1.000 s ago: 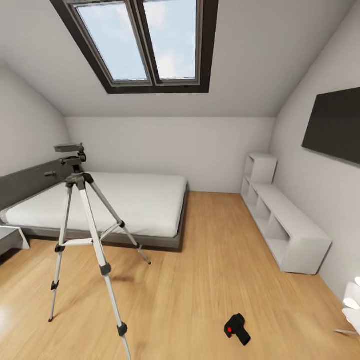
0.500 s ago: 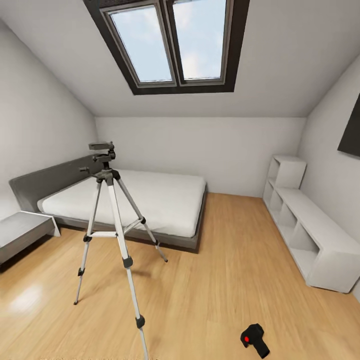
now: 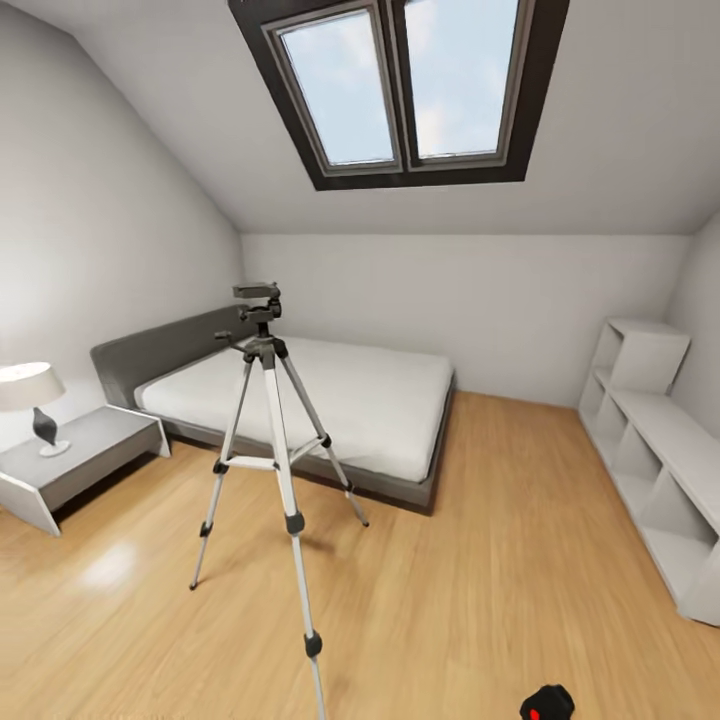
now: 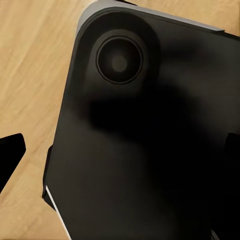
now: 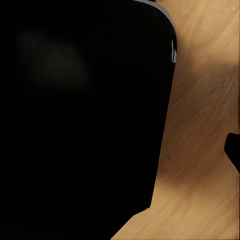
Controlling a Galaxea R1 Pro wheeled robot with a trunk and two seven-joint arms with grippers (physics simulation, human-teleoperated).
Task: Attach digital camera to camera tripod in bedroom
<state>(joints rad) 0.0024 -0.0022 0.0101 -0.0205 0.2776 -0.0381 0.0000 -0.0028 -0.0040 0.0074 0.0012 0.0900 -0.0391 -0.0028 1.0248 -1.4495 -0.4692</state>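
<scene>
Nearest you: digital camera (image 3: 546, 704), on the wood floor (image 3: 470, 560) at the near right edge, red button up, loose and awaiting pickup. Each wrist camera shows dark robot bodywork over floor; whether either claw is apart or together, you cannot tell. Mid-room, left of centre: camera tripod (image 3: 270, 470), legs splayed for stability, black head bare, well apart from the camera. Beyond: grey bed (image 3: 360, 410); bedside unit with lamp (image 3: 30, 400) far left; white shelving (image 3: 660, 470) right; skylight (image 3: 410, 90) overhead.
</scene>
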